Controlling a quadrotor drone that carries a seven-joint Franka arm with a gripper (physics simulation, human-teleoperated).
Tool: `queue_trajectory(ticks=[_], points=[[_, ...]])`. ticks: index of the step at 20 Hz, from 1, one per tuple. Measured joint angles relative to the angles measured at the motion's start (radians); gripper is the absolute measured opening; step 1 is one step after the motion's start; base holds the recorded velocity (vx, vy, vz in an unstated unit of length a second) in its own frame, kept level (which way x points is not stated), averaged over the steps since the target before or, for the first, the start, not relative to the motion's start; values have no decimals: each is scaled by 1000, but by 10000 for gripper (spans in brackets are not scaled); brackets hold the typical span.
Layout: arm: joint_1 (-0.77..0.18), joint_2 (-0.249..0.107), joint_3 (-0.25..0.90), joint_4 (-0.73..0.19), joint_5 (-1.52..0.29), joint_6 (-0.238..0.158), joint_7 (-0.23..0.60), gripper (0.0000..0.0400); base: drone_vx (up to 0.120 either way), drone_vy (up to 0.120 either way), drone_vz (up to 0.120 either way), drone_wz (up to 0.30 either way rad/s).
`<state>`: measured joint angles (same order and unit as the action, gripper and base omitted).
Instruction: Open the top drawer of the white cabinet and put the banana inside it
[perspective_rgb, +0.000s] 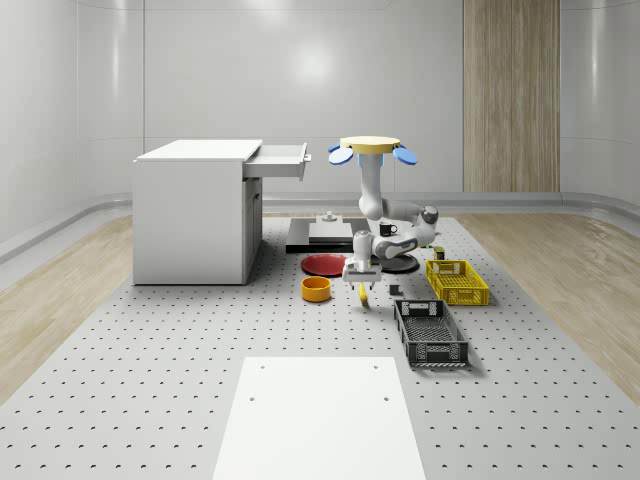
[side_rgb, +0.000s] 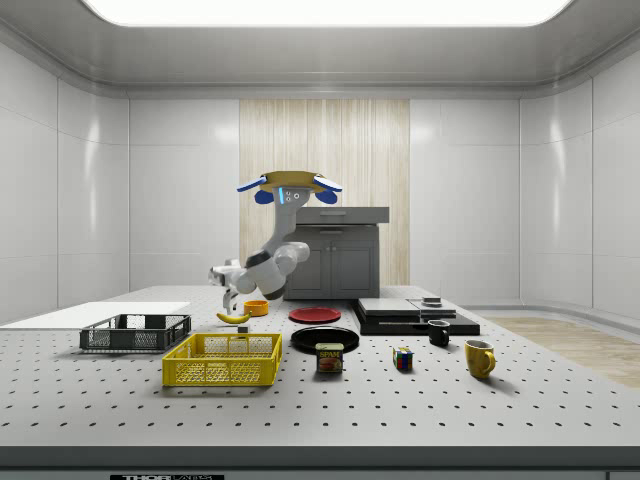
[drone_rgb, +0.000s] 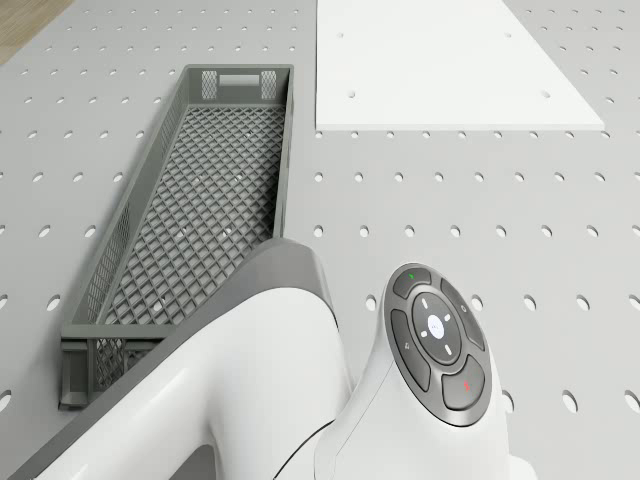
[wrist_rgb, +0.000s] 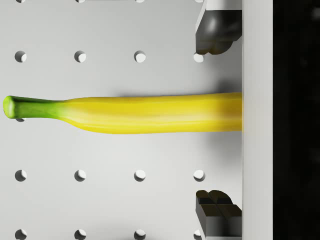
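**Pincer spread over the banana, drawer already open**

White-walled room, with a grey perforated table running across it. At the whole-scene view's left stands the white cabinet (perspective_rgb: 192, 212), and its top drawer (perspective_rgb: 278, 160) is already pulled out. Your drone (perspective_rgb: 369, 149) hovers above the middle of the table, over a black disc and near a red plate (perspective_rgb: 324, 264). Its arm bends down and forward so the gripper (perspective_rgb: 362, 285) hangs low, just above the banana (perspective_rgb: 362, 295).

That banana lies flat on the table, between an orange bowl (perspective_rgb: 316, 289) and a dark grey crate (perspective_rgb: 430, 333), well apart from the cabinet. A yellow crate (perspective_rgb: 457, 281) sits nearby.

From the wrist view, the banana (wrist_rgb: 125, 114) runs lengthwise across the frame, green stem at one end. One finger (wrist_rgb: 216, 27) sits on each side of it, not touching, so the pincer is wide and holding nothing.

Expect the banana to be light, slightly soft and smooth-skinned, so squeezing hard could bruise it or let it slip. Take hold across the thick middle, not the thin stem, where the curve is gentlest and the weight balances.
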<state>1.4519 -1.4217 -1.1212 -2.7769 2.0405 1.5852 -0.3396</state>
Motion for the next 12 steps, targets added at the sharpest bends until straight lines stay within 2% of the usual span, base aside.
queue_trajectory(ticks=[12], points=[[-7, 10, 110, 51, 104, 52, 30, 400, 0, 0, 0, 0]])
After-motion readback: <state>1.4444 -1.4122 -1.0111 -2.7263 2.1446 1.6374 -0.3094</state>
